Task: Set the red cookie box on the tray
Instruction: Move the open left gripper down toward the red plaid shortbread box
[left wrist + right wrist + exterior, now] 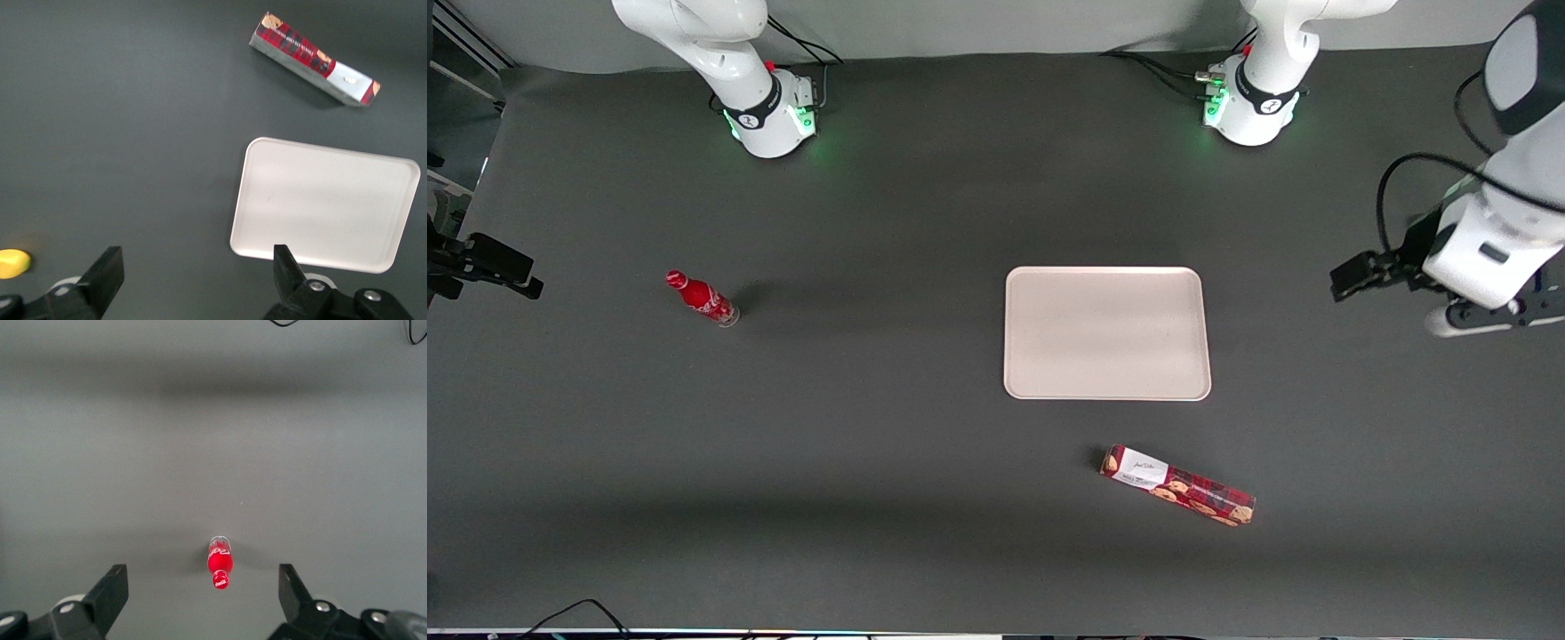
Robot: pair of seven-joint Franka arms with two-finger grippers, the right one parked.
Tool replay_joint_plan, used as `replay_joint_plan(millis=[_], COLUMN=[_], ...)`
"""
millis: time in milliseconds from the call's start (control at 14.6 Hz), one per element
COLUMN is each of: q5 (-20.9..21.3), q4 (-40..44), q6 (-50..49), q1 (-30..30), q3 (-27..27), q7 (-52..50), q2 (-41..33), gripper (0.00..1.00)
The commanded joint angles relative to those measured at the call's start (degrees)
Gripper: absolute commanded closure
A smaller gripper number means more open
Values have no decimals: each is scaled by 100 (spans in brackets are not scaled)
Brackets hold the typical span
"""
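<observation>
The red cookie box lies flat on the dark table, a long narrow carton with cookie pictures and a white patch at one end. It rests a little nearer the front camera than the tray, apart from it. The tray is pale pinkish-cream with a low rim and has nothing on it. My left gripper hangs high above the table toward the working arm's end, well away from the box. It is open, with only bare table between its fingers.
A small red soda bottle stands toward the parked arm's end of the table. A small yellow object shows at the edge of the left wrist view. Cables run by the two arm bases.
</observation>
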Motion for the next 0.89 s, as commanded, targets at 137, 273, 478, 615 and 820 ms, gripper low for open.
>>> replay_joint_plan(millis=[137,273,478,615,820], q5=[31,127,461,733,875], q4=[496,837,1373,1769,2139], q6=[665,728,815,1183,1825], q1=[-31,-39,-109,-206,-267], q3=[-483,-624,-809,-862,-862], q7=[-1694,-2440,-3372,-4216,-4562], q2=[1022,1478,2286,2927,3658], gripper=[0,0,0,0,0])
